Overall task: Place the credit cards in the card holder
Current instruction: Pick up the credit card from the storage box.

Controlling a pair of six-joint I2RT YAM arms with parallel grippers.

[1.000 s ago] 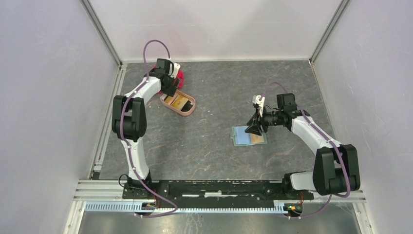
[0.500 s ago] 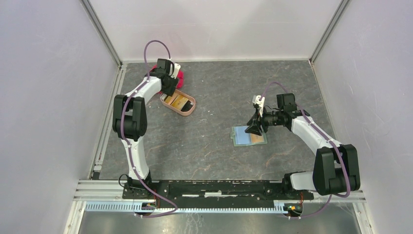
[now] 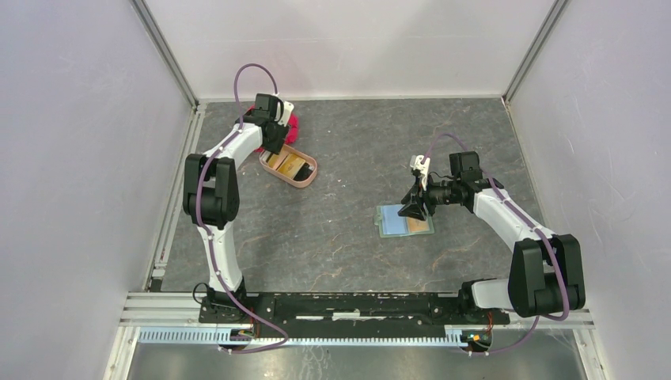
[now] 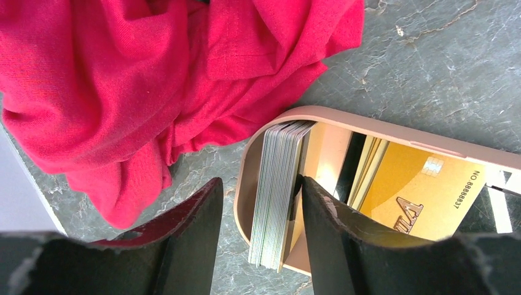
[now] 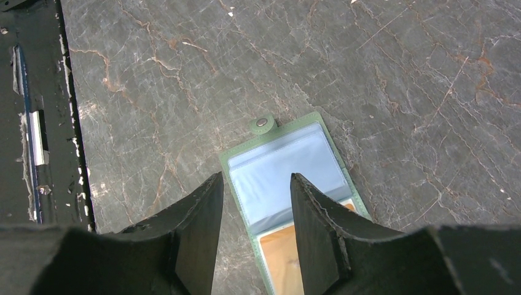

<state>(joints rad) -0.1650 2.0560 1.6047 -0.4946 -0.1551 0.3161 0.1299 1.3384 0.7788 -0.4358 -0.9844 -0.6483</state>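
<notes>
Silvery-white credit cards (image 4: 278, 209) stand on edge at the tray's (image 4: 393, 131) end, between the left gripper's (image 4: 258, 184) spread fingers, faces parallel to them. The right gripper (image 5: 257, 178) hangs spread and empty over the open card holder (image 5: 295, 160).

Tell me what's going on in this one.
The left gripper straddles a stack of credit cards standing on edge in the tan tray, jaws open, not yet clamped. The right gripper hangs open over the card holder, which lies unfolded on the table with one orange card already in a pocket.
</notes>
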